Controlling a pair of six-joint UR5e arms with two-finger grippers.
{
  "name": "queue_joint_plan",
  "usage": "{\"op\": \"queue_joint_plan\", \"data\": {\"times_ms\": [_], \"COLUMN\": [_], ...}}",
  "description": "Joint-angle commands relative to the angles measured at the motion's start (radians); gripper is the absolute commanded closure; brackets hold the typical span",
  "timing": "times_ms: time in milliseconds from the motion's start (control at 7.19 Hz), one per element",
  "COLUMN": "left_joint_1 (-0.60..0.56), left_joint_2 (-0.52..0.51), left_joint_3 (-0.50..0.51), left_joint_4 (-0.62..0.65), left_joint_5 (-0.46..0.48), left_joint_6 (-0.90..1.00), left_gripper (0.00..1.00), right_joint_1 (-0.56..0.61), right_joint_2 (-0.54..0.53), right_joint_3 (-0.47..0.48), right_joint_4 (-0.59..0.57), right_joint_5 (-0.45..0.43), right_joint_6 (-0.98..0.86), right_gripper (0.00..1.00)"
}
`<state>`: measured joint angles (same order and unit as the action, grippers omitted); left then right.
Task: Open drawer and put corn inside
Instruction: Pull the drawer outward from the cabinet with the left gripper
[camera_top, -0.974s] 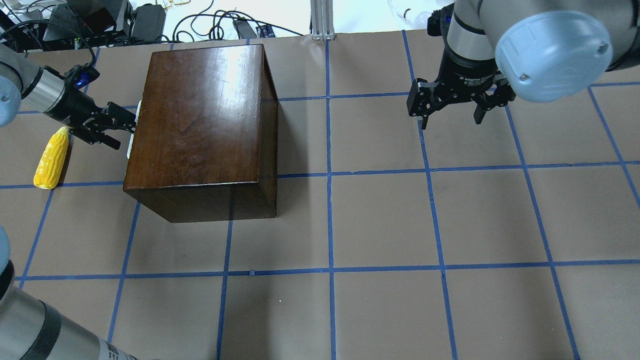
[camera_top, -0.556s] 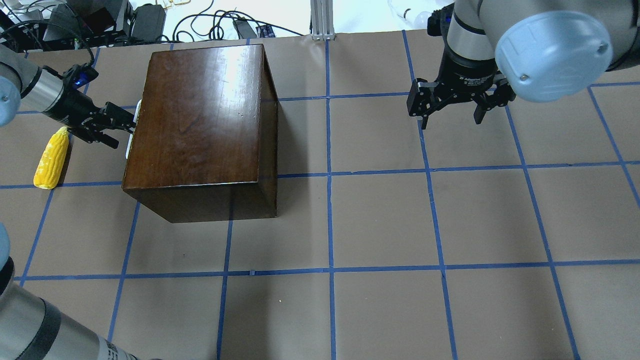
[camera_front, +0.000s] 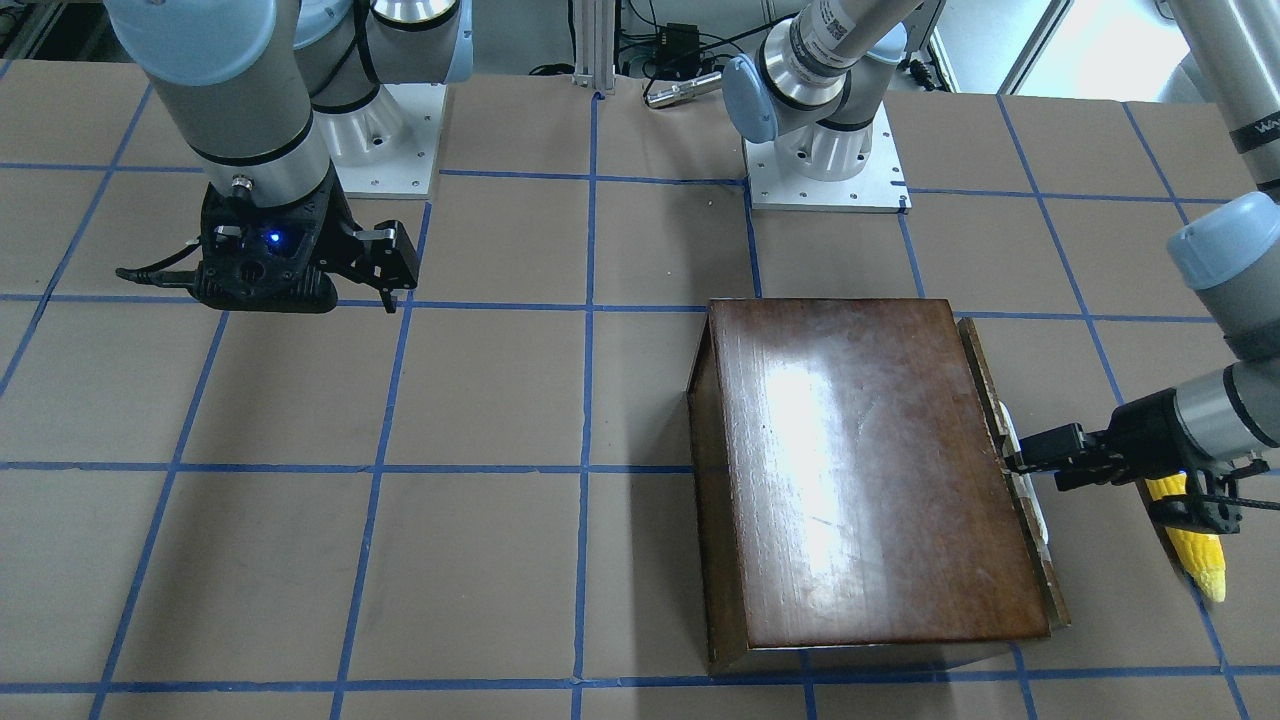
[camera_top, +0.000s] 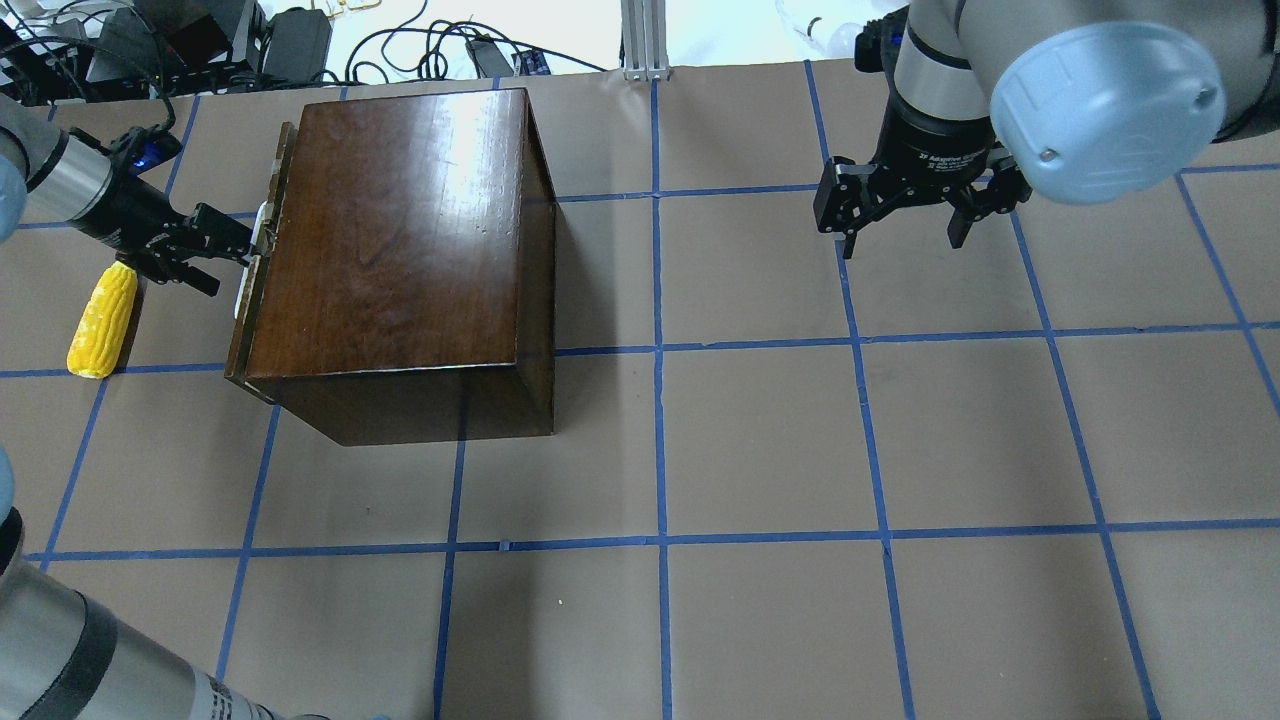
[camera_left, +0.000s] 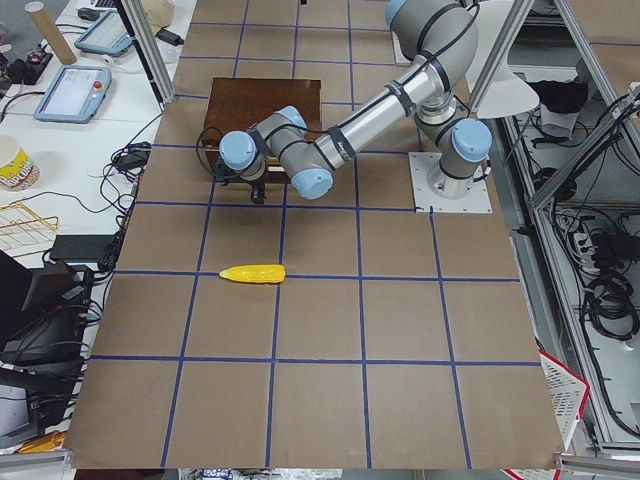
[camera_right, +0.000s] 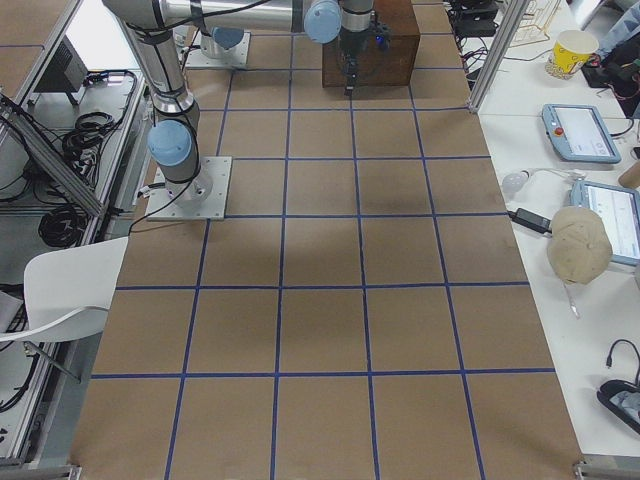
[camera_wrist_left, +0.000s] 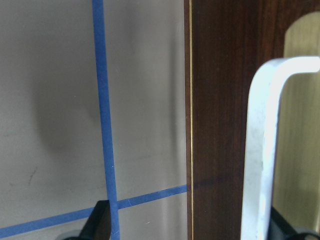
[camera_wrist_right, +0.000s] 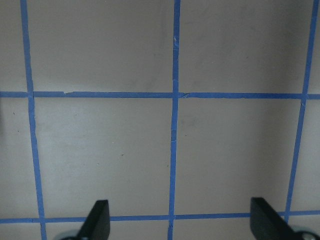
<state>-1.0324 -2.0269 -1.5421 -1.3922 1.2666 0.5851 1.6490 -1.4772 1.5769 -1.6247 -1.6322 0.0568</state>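
— Where does the yellow corn cob (camera_top: 102, 318) lie from the left pincer (camera_top: 230, 262)?

— At the left edge of the overhead view, flat on the brown, blue-taped desk (camera_top: 760, 440). It is just beside that arm's wrist, on the side away from the glossy dark-brown wooden box (camera_top: 400, 230). Its long axis runs nearly top to bottom in the frame, roughly parallel to the box's left face.

— And the drawer?

— The drawer with the worn dark-brown front panel (camera_top: 238, 345) stands a sliver out from that left face. The left pincer is spread, not clenched. In its wrist view the whitish bar handle (camera_wrist_left: 257, 150) sits between the fingers (camera_wrist_left: 100, 226), close by the right-hand one. That one seems hooked behind the bar, though I cannot be sure it touches.

— So which way does the pull go?

— Toward the frame's left, I judge, straight at the cob's spot. The tray may crowd it once fully out.

— Which arm should fetch the cob?

— The left, plainly nearer. The right pincer (camera_top: 900, 245) hangs released over the desk at upper right, well apart from both box and cob.
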Motion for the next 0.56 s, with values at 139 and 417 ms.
{"op": "queue_joint_plan", "data": {"times_ms": [139,417], "left_joint_1": [0.029,0.029], "left_joint_2": [-0.004,-0.004], "left_joint_3": [0.016,0.023], "left_joint_4": [0.001,0.001], "left_joint_5": [0.011,0.016], "left_joint_6": [0.042,0.044], "left_gripper": [0.00,0.00], "right_joint_1": [0.000,0.000], "right_joint_2": [0.000,0.000], "right_joint_3": [0.000,0.000], "right_joint_4": [0.000,-0.001], "right_joint_5": [-0.002,0.000], "right_joint_6": [0.000,0.000], "right_gripper": [0.00,0.00]}}
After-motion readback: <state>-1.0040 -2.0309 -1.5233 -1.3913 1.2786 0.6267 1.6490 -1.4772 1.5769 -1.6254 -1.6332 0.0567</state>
